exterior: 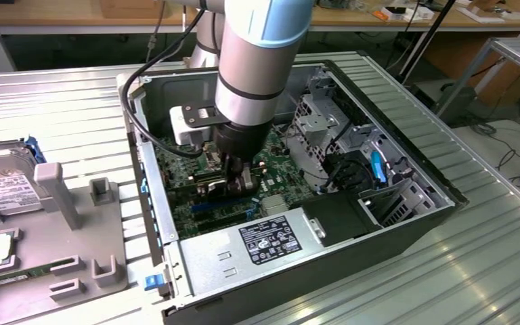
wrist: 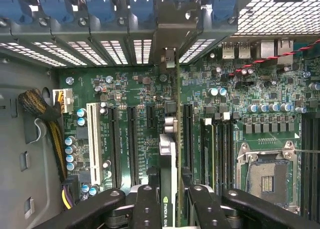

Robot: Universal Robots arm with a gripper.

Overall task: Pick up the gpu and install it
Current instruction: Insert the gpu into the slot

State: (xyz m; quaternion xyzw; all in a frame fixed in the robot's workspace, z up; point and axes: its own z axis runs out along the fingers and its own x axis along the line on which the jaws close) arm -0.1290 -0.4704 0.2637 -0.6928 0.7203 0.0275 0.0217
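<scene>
Deep in the case (exterior: 386,247), gripper (wrist: 174,201) clamps gpu (wrist: 169,154) — black slots (wrist: 132,139) flanking.

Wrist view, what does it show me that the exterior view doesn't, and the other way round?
Wrist view: the CPU socket and a white slot on the board, seen close. Exterior view: the arm, the power supply and a hard drive outside the case. Both: the green motherboard and the gripper shut on the gpu.
</scene>
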